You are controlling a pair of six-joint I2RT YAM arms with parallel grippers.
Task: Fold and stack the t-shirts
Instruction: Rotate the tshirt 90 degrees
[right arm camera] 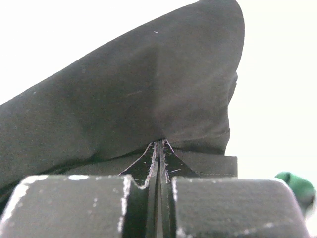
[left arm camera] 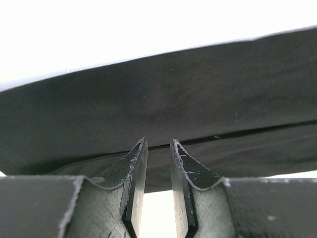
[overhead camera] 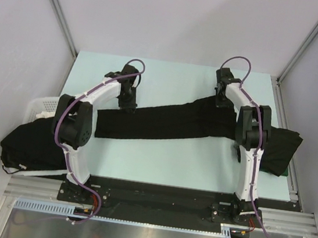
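A black t-shirt, folded into a long band, lies across the pale table between my two grippers. My left gripper stands over its left end. In the left wrist view its jaws are a little apart at the cloth's folded edge, with bright table showing between them. My right gripper is at the band's right end. Its jaws are pressed together, and the cloth puckers and rises from their tips.
A white slotted basket at the left table edge holds a heap of black shirts spilling over it. Another black shirt pile lies at the right edge behind the right arm. Something small and green lies beside it.
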